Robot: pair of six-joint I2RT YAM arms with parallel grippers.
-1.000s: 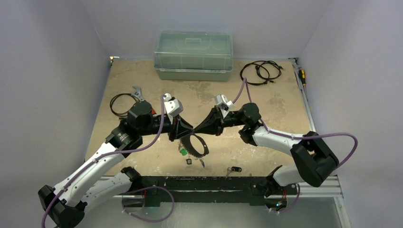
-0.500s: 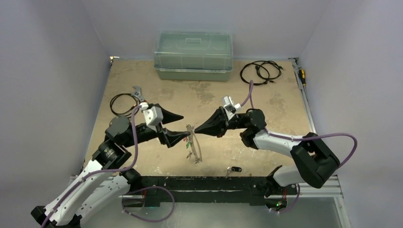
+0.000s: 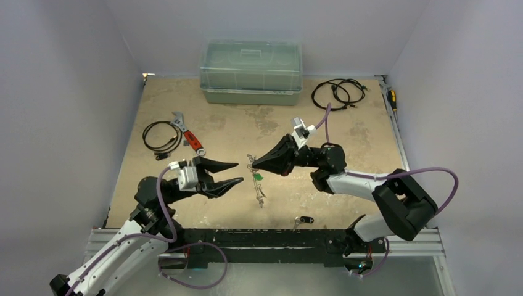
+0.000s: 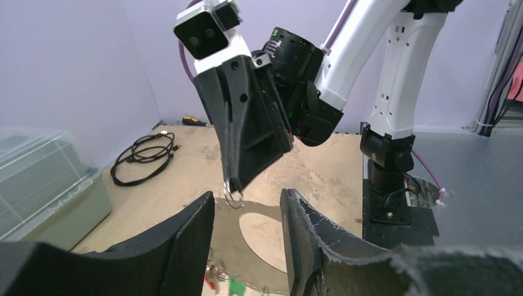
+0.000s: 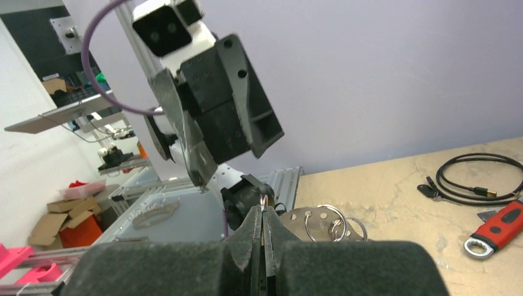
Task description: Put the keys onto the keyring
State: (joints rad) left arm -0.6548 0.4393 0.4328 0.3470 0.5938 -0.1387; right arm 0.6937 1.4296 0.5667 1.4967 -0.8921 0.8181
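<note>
Overhead, saw right gripper (image 3: 253,164) pinching the keyring (image 3: 258,192) aloft, edge-on, keys (image 3: 259,177) dangling, left gripper (image 3: 240,172) spread just beside. Closer, from right wrist, made out its pierced flat face.

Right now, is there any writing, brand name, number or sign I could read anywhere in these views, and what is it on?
No text can be read in any view.
On the clear storage box: moulded lid, no legible letters.
On the red-handled wrench: any marking is too small to read.
On the green key tag: too small to show any text.
On the cardboard boxes: blurred, no print legible.
</note>
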